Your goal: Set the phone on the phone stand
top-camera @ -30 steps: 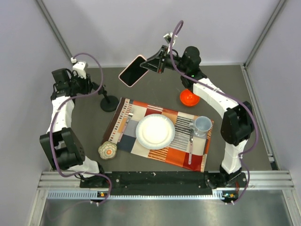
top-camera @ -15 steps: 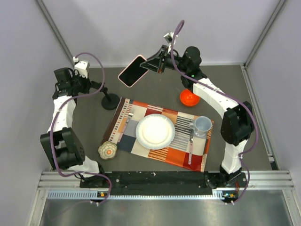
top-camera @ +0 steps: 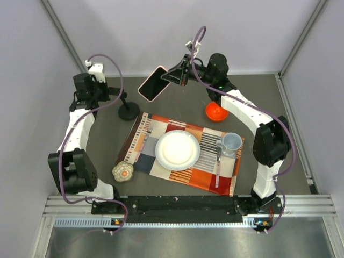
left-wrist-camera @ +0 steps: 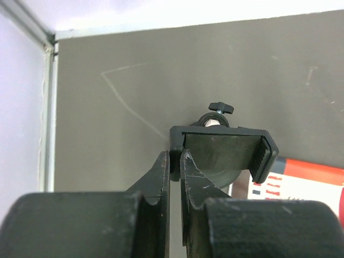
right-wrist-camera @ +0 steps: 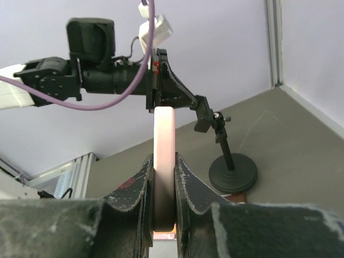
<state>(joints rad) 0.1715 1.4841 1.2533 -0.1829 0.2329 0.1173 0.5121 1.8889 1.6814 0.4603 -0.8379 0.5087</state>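
The phone (top-camera: 152,83), black screen with a pale pink edge, hangs tilted in the air at the back of the table. My right gripper (top-camera: 168,79) is shut on its right end. In the right wrist view the phone (right-wrist-camera: 164,129) stands edge-on between the fingers of my right gripper (right-wrist-camera: 163,159). The black phone stand (top-camera: 128,111) rests on its round base just left of the placemat. My left gripper (top-camera: 107,90) is shut on the left arm of its clamp holder (left-wrist-camera: 220,148), and the fingers of that gripper (left-wrist-camera: 175,156) pinch this arm. The phone is right of the holder and apart from it.
A striped placemat (top-camera: 161,166) carries a white plate (top-camera: 177,150), a grey mug (top-camera: 231,143) and cutlery (top-camera: 218,161). An orange-red bowl (top-camera: 215,112) sits behind it. A small round patterned object (top-camera: 122,171) lies at the mat's left corner. Walls enclose the table.
My left gripper has closed on the stand's holder, and that arm has swung right and back. The stand's base has shifted slightly back. The phone has barely moved.
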